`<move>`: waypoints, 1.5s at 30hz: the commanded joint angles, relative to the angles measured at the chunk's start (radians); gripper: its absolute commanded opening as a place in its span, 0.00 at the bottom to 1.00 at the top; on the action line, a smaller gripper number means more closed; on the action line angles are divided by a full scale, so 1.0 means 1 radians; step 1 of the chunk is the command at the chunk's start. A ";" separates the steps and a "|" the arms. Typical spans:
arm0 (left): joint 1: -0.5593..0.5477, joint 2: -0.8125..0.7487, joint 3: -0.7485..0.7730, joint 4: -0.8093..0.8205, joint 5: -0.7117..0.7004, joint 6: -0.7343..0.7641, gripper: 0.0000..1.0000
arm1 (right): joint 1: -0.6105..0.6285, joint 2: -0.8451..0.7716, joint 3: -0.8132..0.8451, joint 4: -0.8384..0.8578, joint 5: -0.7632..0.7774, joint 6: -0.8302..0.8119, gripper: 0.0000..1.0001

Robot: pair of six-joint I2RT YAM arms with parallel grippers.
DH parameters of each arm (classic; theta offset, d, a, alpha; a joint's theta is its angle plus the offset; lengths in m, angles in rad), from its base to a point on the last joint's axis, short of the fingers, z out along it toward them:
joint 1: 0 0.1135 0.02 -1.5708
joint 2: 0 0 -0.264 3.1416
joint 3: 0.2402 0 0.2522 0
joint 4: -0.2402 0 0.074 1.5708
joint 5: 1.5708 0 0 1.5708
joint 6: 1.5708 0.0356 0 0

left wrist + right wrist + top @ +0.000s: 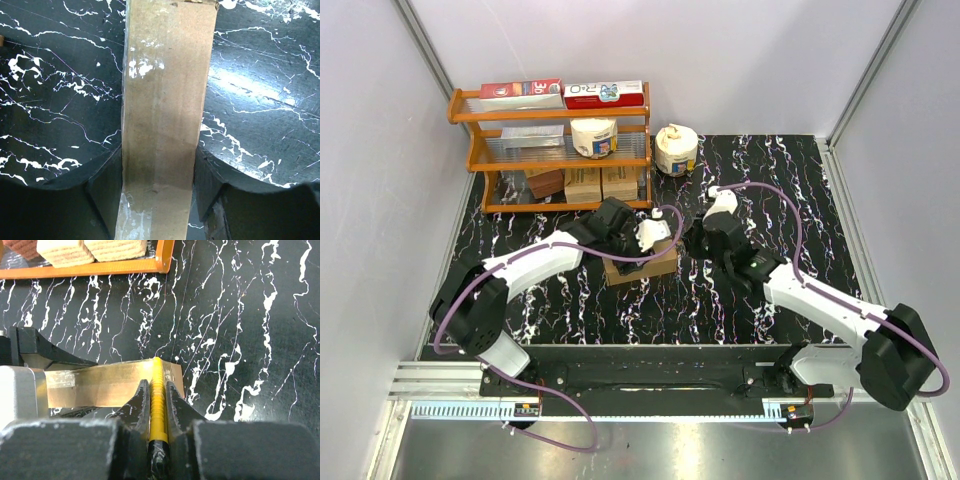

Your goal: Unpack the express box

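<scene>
In the top view, the express box is seen on the black marbled table, just in front of the orange rack. Much of its top is covered by the left gripper, so its full outline cannot be made out. The left arm is held stretched forward and rightward over the box. The right arm is angled in from the right, with the right gripper just beside the box's right end and its fingers lost among dark shapes. Bare table is seen to the right and towards the near edge. In the left wrist view, the box is cut off by the bottom of the frame. It is clamped across its narrow width, with a finger pressed against each long side. In the right wrist view, the jaws are closed on a yellow ribbed tool, whose lower end is hidden between them. Its tip is placed at the box's far edge near a corner, and open table is seen beyond to the right.
</scene>
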 commanded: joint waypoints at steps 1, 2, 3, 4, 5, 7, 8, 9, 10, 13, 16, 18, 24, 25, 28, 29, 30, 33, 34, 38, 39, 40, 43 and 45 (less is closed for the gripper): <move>-0.006 0.077 -0.006 -0.071 -0.064 -0.016 0.13 | 0.016 0.012 0.036 -0.290 -0.203 0.038 0.00; -0.004 0.082 -0.006 -0.073 -0.067 -0.016 0.13 | 0.016 0.007 0.033 -0.305 -0.203 0.032 0.00; -0.003 0.085 -0.004 -0.073 -0.070 -0.018 0.12 | 0.016 0.002 0.033 -0.322 -0.200 0.023 0.00; -0.003 0.085 -0.004 -0.073 -0.073 -0.019 0.11 | 0.016 0.001 0.035 -0.354 -0.201 0.017 0.00; 0.000 0.088 -0.004 -0.075 -0.073 -0.021 0.11 | 0.015 0.001 0.039 -0.368 -0.207 0.009 0.00; 0.007 0.089 0.002 -0.075 -0.072 -0.033 0.10 | 0.016 -0.002 0.044 -0.390 -0.230 0.000 0.00; 0.008 0.097 0.007 -0.079 -0.072 -0.034 0.09 | 0.016 -0.005 0.044 -0.393 -0.241 0.000 0.00; 0.011 0.102 0.016 -0.087 -0.072 -0.036 0.09 | 0.015 -0.008 0.045 -0.398 -0.249 0.004 0.00; 0.013 0.105 0.017 -0.090 -0.075 -0.039 0.08 | 0.016 -0.011 0.045 -0.408 -0.252 0.006 0.00; 0.016 0.117 0.030 -0.098 -0.087 -0.051 0.08 | 0.015 -0.019 0.045 -0.427 -0.256 0.017 0.00; 0.019 0.135 0.045 -0.111 -0.092 -0.059 0.08 | 0.016 -0.033 0.038 -0.439 -0.273 0.029 0.00; 0.019 0.148 0.057 -0.124 -0.095 -0.062 0.08 | 0.015 -0.050 0.029 -0.444 -0.282 0.040 0.00; 0.019 0.132 0.039 -0.107 -0.066 -0.038 0.07 | 0.016 -0.085 0.004 -0.476 -0.266 0.052 0.00; 0.019 0.123 0.028 -0.096 -0.075 -0.028 0.07 | 0.015 -0.090 0.015 -0.484 -0.253 0.053 0.00; 0.020 0.096 0.008 -0.087 -0.078 -0.010 0.10 | 0.015 -0.122 0.051 -0.508 -0.194 0.052 0.00; 0.019 0.083 0.005 -0.081 -0.074 -0.010 0.11 | 0.016 -0.134 0.061 -0.511 -0.175 0.052 0.00; 0.020 0.079 0.005 -0.081 -0.061 -0.011 0.13 | 0.016 -0.164 0.073 -0.510 -0.143 0.047 0.00; 0.017 0.079 0.024 -0.090 -0.054 -0.018 0.19 | 0.016 -0.229 0.117 -0.507 -0.050 0.040 0.00; 0.017 0.080 0.030 -0.094 -0.052 -0.019 0.22 | 0.015 -0.244 0.139 -0.507 -0.025 0.041 0.00; 0.017 0.085 0.071 -0.110 -0.052 -0.059 0.43 | 0.016 -0.281 0.168 -0.508 0.079 0.047 0.00; 0.017 0.085 0.077 -0.110 -0.044 -0.076 0.49 | 0.016 -0.278 0.171 -0.513 0.105 0.047 0.00; 0.017 0.082 0.082 -0.110 -0.044 -0.080 0.55 | 0.016 -0.274 0.173 -0.516 0.115 0.052 0.00; 0.017 0.070 0.111 -0.111 -0.026 -0.102 0.99 | 0.015 -0.245 0.179 -0.534 0.150 0.072 0.00; 0.017 0.059 0.136 -0.111 -0.014 -0.116 0.99 | 0.013 -0.228 0.180 -0.542 0.178 0.096 0.00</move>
